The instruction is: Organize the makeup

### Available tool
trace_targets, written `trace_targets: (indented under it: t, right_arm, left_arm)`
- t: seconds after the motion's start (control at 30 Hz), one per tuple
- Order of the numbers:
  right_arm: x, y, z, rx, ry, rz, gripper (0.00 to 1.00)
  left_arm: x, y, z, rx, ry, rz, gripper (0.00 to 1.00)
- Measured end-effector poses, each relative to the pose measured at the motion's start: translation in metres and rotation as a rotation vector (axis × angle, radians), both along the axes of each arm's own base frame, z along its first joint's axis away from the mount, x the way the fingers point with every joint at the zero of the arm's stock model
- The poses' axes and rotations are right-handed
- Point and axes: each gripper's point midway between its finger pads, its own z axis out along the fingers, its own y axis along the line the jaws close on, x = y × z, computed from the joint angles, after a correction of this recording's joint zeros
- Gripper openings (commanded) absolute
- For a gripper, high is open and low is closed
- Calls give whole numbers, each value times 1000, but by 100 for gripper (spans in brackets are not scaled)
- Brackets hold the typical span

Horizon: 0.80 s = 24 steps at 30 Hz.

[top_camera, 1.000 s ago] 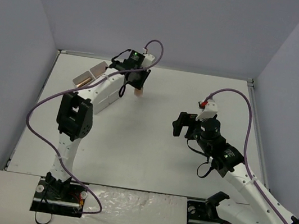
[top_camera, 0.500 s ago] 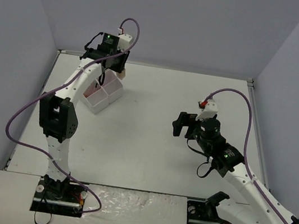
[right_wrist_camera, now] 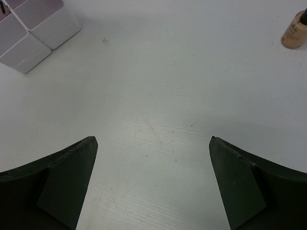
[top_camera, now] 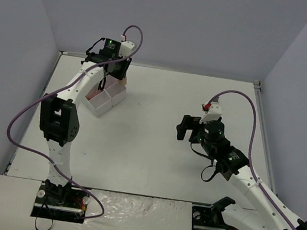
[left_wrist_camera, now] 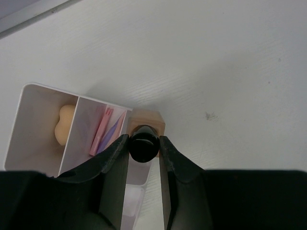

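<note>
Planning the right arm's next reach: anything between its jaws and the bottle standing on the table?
Nothing. In the right wrist view, only bare table runs from the open right jaws up to the bottle at upper right.

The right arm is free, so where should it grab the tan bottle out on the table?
Probably the wide tan body of the bottle, below its cap, coming from the side facing the open right gripper: that part is broadest, and nothing visible crowds it.
</note>
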Motion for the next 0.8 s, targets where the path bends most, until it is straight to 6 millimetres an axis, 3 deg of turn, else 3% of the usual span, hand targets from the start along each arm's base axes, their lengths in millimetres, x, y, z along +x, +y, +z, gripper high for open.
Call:
trace_targets:
  t: [0.17, 0.63, 0.8]
  right_arm:
    - [0, 0, -2, -4, 5, 0, 100]
    - [1, 0, -3, -5, 8, 0, 100]
    - [1, 0, -3, -5, 8, 0, 100]
  left_arm:
    - [-9, 7, -18, 21, 51, -14, 0]
    - [-5, 8, -18, 22, 31, -69, 0]
    - [1, 8, -28, 18, 36, -74, 0]
